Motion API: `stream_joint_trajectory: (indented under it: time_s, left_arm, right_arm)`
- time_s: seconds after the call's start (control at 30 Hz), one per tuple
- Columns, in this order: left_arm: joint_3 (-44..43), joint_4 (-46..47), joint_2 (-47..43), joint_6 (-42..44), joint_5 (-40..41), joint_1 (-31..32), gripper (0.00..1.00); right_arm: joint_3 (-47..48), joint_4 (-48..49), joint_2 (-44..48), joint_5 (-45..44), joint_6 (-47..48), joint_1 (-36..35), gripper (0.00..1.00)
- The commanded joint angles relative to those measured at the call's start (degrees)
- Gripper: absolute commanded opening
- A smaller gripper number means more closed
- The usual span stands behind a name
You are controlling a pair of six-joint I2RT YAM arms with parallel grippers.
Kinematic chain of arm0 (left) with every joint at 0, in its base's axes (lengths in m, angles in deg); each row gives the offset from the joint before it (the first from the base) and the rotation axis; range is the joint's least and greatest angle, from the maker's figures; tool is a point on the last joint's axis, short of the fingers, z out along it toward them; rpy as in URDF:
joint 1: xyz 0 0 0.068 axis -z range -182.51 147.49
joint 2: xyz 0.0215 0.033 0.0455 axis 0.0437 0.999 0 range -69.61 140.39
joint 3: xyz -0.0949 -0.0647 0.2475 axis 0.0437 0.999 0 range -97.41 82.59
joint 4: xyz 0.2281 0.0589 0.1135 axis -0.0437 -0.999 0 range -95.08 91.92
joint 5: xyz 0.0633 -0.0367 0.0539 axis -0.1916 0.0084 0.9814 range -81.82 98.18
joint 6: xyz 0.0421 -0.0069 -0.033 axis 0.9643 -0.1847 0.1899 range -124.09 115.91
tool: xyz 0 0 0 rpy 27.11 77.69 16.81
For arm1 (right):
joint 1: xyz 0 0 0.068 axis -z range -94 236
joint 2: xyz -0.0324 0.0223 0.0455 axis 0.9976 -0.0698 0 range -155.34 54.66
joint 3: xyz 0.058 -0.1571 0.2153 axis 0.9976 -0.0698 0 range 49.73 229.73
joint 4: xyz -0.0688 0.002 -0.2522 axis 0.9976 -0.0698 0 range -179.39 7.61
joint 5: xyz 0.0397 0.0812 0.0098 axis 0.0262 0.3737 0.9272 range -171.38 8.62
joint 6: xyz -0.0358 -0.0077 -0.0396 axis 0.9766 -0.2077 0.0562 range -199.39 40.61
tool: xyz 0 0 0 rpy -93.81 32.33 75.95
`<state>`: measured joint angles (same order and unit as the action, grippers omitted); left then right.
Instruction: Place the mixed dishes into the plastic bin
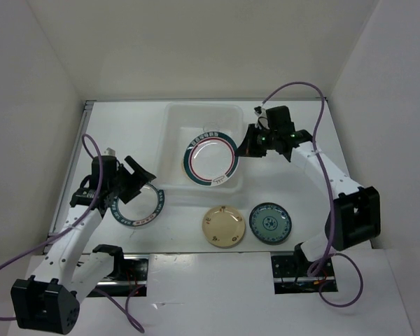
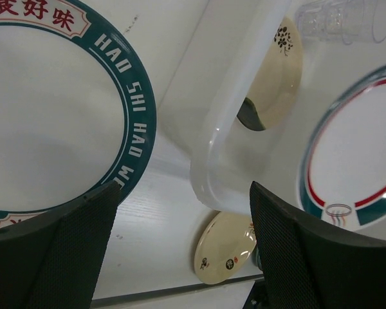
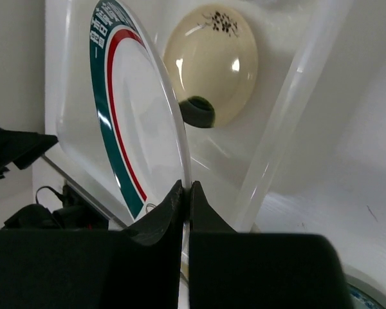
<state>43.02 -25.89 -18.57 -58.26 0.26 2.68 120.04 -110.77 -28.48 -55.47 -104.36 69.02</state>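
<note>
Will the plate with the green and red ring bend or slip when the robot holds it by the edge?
Probably stiff: the plate shows no sag though the right gripper pinches only its rim. It looks glossy, so it may slip or swing in that thin grip. It seems hard, so a drop into the bin might chip it.

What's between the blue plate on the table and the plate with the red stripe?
The plastic bin's white wall stands between the blue plate and the red-striped plate, seen in the top external view.
</note>
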Motion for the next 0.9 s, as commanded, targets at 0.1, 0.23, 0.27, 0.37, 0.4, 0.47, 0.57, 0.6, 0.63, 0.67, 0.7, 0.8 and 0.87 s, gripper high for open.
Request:
stream_joint_trajectory:
  time_s: [0.1,0.23,0.27,0.37,0.4,0.47,0.57,0.6,0.63,0.67,0.7,0.8,0.87]
  left_arm:
    - [1.52,0.92,-2.53,0.91,-0.51,0.35,0.89]
    - [2.04,0.4,-3.15,1.43,0.54,0.35,0.9]
    - [2.04,0.39,-3.15,1.44,1.15,0.35,0.9]
    - [2.04,0.39,-3.76,1.44,1.16,0.35,0.9]
    - [2.04,0.39,-3.76,1.44,1.16,0.35,0.9]
    - [2.04,0.39,-3.76,1.44,1.16,0.35,0.9]
    - [2.57,0.39,-3.76,1.44,1.16,0.35,0.9]
    - [2.57,0.39,-3.76,1.44,1.16,0.35,0.9]
    - [2.57,0.39,-3.76,1.44,1.16,0.35,0.9]
    - [2.57,0.91,-3.76,1.44,1.16,0.35,0.9]
    - [2.57,0.92,-3.76,1.44,1.16,0.35,0.9]
    - [2.57,0.92,-3.76,1.44,1.16,0.35,0.9]
    - [2.57,0.92,-3.76,1.44,1.16,0.35,0.9]
  right_arm:
    - [0.97,2.28,-6.94,1.16,-0.34,-3.68,0.0]
    - [2.38,2.97,-11.61,-0.07,-0.87,-4.39,0.0]
    - [2.38,2.98,-13.18,-0.07,-0.87,-4.39,0.0]
    - [3.96,2.98,-15.21,-0.77,-0.87,-4.39,0.0]
    - [4.49,2.98,-16.35,-0.77,-0.87,-4.39,0.0]
    - [5.19,2.98,-17.5,-0.77,-0.87,-4.39,0.0]
    - [6.42,2.98,-19.43,-0.77,-0.87,-4.39,0.0]
    - [6.43,2.98,-19.44,-0.77,-0.87,-4.39,0.0]
    - [6.95,2.46,-20.13,-0.77,-0.87,-4.39,0.0]
    - [6.95,2.45,-20.83,-0.77,-0.35,-4.39,0.0]
    - [7.48,1.93,-20.84,-1.38,-0.34,-4.39,0.0]
    - [8.01,0.7,-21.98,-2.7,0.71,-4.39,0.0]
    - [9.23,-0.96,-23.21,-3.84,1.32,-4.39,0.0]
